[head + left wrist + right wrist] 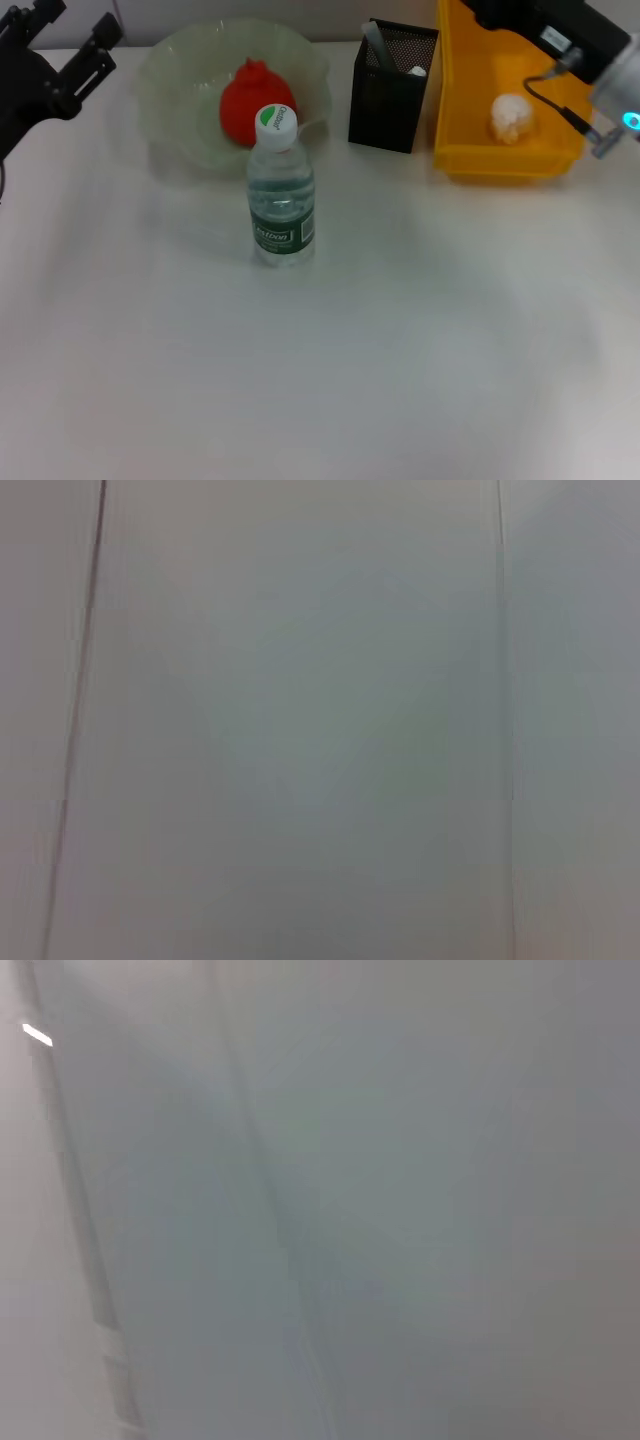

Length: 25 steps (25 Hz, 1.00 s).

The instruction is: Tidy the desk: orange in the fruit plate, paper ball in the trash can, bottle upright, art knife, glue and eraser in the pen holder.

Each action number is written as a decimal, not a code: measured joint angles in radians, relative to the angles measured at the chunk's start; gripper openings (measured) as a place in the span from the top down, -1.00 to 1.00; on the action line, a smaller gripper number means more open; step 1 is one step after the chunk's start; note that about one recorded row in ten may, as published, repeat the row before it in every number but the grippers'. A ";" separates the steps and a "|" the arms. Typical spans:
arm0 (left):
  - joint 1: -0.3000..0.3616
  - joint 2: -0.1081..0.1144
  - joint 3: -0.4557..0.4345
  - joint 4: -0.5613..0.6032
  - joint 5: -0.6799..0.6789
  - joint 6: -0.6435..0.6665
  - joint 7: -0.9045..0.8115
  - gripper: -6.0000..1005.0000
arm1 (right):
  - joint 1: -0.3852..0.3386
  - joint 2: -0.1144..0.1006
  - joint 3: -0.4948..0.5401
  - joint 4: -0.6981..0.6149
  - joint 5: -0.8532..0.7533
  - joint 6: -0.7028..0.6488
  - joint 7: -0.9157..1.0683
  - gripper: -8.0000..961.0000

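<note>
White and plain, the tabletop [400, 380] fills most of the head view. At upper centre-left a wide translucent pale-green bowl with a scalloped rim [170, 75] holds the red-orange round fruit [245, 100]. Just in front of the bowl a small clear plastic water bottle with a dark green label and white cap [280, 190] stands upright. At upper centre sits the black square wire-mesh cup [390, 95], with stick-like items inside that cannot be identified. Beside it at upper right, the bright yellow rectangular plastic bin [460, 130] contains the small white crumpled paper ball [510, 117]. The left hand [70, 50], upper left corner, is released and empty. The right arm reaches over the bin's far edge; whether its hand is released or clenched cannot be told.
</note>
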State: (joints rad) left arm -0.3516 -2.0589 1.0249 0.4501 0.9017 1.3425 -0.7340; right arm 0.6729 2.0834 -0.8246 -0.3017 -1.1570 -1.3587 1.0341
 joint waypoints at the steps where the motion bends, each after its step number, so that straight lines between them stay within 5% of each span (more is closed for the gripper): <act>1: 0.000 0.000 0.000 0.000 0.000 0.000 0.000 -0.44 | -0.019 -0.001 -0.010 -0.025 -0.013 -0.051 0.030 -0.05; 3: 0.007 0.050 0.002 0.013 0.050 0.101 -0.121 -0.44 | -0.056 -0.002 -0.044 -0.088 -0.045 -0.131 0.108 -0.06; 7: 0.013 0.079 -0.001 0.031 0.096 0.164 -0.194 -0.44 | -0.114 -0.005 -0.109 -0.239 -0.138 -0.200 0.288 -0.15; 8: 0.022 0.128 -0.005 0.087 0.214 0.262 -0.329 -0.44 | -0.125 -0.006 -0.123 -0.317 -0.239 -0.215 0.383 -0.20; 10: 0.021 0.148 -0.006 0.121 0.292 0.319 -0.391 -0.44 | -0.124 -0.006 -0.125 -0.345 -0.285 -0.221 0.420 -0.28; 12: 0.021 0.148 -0.006 0.121 0.292 0.319 -0.391 -0.44 | -0.101 -0.007 -0.125 -0.377 -0.396 -0.228 0.483 -0.45; 13: 0.015 0.161 -0.006 0.164 0.397 0.398 -0.461 -0.44 | -0.057 -0.006 -0.126 -0.379 -0.509 -0.234 0.528 -0.54; 15: -0.008 0.152 -0.008 0.200 0.543 0.437 -0.559 -0.44 | 0.008 -0.005 -0.127 -0.351 -0.638 -0.230 0.561 -0.53; 25: -0.026 0.124 -0.010 0.186 0.625 0.403 -0.599 -0.44 | 0.036 -0.006 -0.127 -0.328 -0.711 -0.222 0.566 -0.53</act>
State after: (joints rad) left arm -0.3771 -1.9344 1.0154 0.6356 1.5270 1.7453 -1.3328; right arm 0.7086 2.0777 -0.9513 -0.6295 -1.8683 -1.5810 1.6005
